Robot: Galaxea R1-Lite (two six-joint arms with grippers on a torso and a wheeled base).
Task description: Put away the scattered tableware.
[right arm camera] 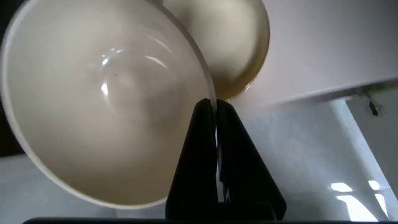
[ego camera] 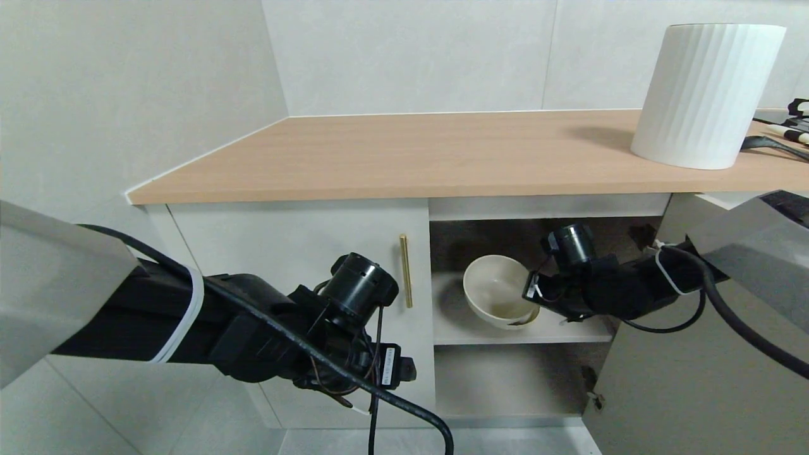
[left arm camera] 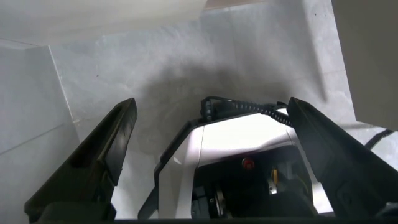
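Nearest: left pincer [left arm camera: 211, 106] hangs low in front of the shut left cabinet door [ego camera: 303, 265]. Its two black fingers [left arm camera: 112, 149] are spread wide with nothing between them.

Slim brass bar handle [ego camera: 405, 270] stands upright at the right edge of that door. Right cabinet door [ego camera: 663, 385] is swung open, near the right arm.

Right pincer [ego camera: 531, 296] is inside the open white cabinet, at the upper compartment, pressed onto the rim of the cream round ceramic bowl [ego camera: 496, 291]. In the right wrist view one black finger [right arm camera: 208, 149] lies across the rim, and the bowl's rim edge sits in the narrow slot.

The bowl is tilted on its side, opening toward the camera. It sits just above the white middle shelf [ego camera: 455, 332]; cannot tell if it touches the shelf. A second cream rounded dish with a yellowish edge [right arm camera: 239, 43] shows just behind and under the bowl, touching or nearly touching it; cannot tell what kind. The lower compartment [ego camera: 505, 379] lies below the shelf.

Above: light wood tabletop [ego camera: 411, 151] runs across the cabinet. White ribbed cylindrical container [ego camera: 708, 95] stands upright on it at the right. Just beside and behind the container, at the far right edge, lie a dark utensil [ego camera: 768, 144] and a white stick with a dark tip [ego camera: 787, 133]; too small to tell more.

Farthest: pale tiled wall [ego camera: 411, 50] behind and to the left of the tabletop.
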